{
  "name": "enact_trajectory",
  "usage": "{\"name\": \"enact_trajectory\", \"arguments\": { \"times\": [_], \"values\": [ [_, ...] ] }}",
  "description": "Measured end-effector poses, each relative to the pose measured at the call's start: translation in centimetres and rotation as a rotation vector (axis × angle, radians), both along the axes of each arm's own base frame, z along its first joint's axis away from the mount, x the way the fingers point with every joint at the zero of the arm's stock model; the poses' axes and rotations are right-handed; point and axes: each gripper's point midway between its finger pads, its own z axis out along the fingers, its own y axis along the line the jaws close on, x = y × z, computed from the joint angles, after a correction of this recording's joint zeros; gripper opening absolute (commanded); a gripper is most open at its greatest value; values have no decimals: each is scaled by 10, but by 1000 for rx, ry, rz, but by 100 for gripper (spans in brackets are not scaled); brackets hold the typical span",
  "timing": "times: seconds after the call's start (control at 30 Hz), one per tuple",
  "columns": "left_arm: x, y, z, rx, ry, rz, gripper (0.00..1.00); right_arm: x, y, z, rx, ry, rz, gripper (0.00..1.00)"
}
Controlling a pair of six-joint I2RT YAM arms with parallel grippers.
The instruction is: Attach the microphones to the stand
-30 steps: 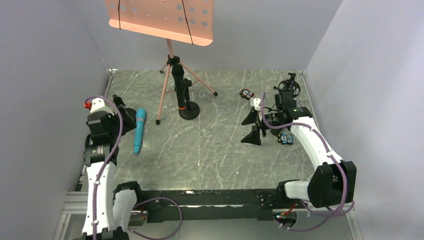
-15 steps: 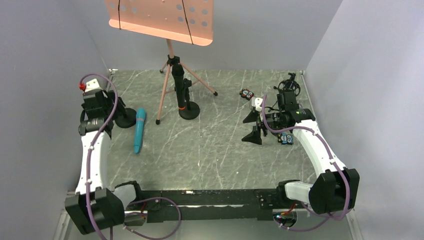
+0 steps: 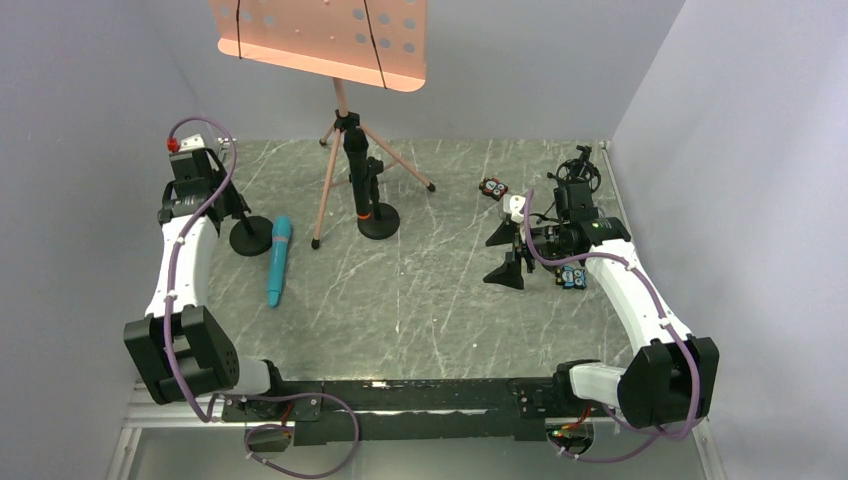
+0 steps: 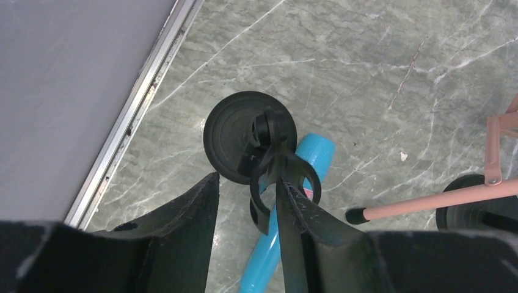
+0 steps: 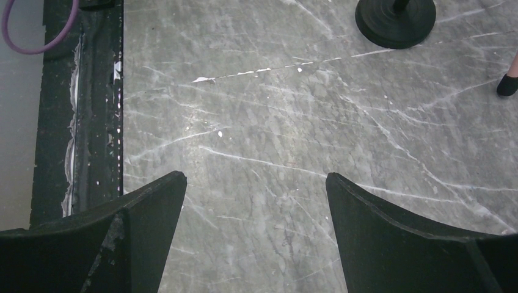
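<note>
The right gripper [image 5: 256, 183] hangs low over bare table [image 3: 430, 300], its jaws spread wide with nothing in them. About level with it on the left lies the cyan microphone [image 3: 278, 262], flat, its thicker end toward the far side. It looks like a stiff, smooth, light tube that could roll or slip, so a hold across the barrel near its middle seems safest. Just beyond it the left gripper [image 4: 247, 182] hovers over the small black stand [image 3: 250, 236], jaws half closed, with the clip [image 4: 284, 180] partly between them, at its right fingertip; whether they touch I cannot tell. The rail [image 4: 140, 104] and side wall [image 3: 90, 200] crowd the left, and the music stand's leg [image 3: 322, 200] hems the right. Farther back, the black microphone [image 3: 358, 180] stands upright.
</note>
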Motion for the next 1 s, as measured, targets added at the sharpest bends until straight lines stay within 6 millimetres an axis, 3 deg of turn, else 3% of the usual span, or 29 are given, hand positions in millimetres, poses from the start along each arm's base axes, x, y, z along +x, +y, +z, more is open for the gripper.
{"name": "enact_trajectory", "arguments": {
  "times": [0.27,0.57,0.83,1.0],
  "values": [
    [13,1,-6,2,26,-30,38,0,0,0,0,-1,1,91],
    [18,0,-7,-4,40,-50,1,0,0,0,2,0,2,91],
    [16,1,-2,15,39,-57,0,-1,1,0,4,2,4,91],
    [1,6,21,72,13,-40,0,-2,2,1,13,4,12,91]
  ]
}}
